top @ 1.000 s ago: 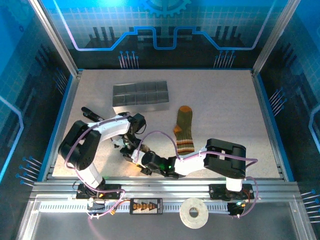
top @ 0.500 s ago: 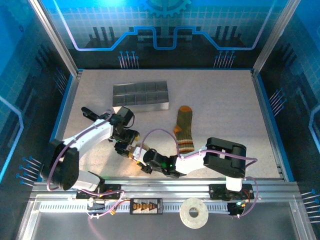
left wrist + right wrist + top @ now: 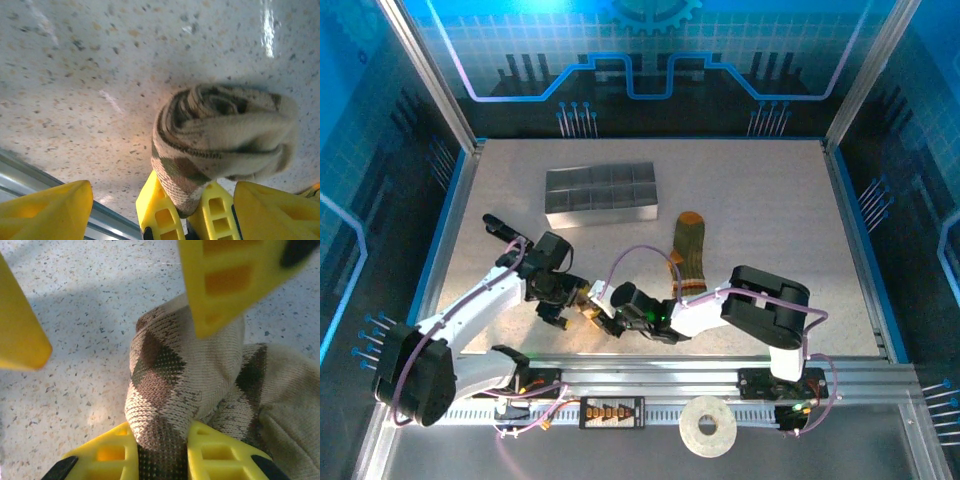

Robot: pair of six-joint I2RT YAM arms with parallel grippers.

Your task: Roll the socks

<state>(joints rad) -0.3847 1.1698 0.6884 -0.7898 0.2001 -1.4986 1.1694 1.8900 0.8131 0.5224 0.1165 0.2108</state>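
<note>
Right claw point(image 3: 162, 454) pinches rolled beige sock point(image 3: 220, 132), bench point(image 3: 770, 200) 6 o'clock edge; left claw point(image 3: 558, 302) wide open. I fear roll unwinding under single pinch. Green sock point(image 3: 688, 262) flat, 2 o'clock of roll.

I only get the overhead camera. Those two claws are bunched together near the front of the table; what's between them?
Observer: A beige sock, bundled into a roll.
Visitor: Who's holding it?
Observer: The right gripper, fingers pinched shut on it.
Visitor: And the other claw?
Observer: The left gripper is open, its fingers wide apart either side of the roll.
</note>
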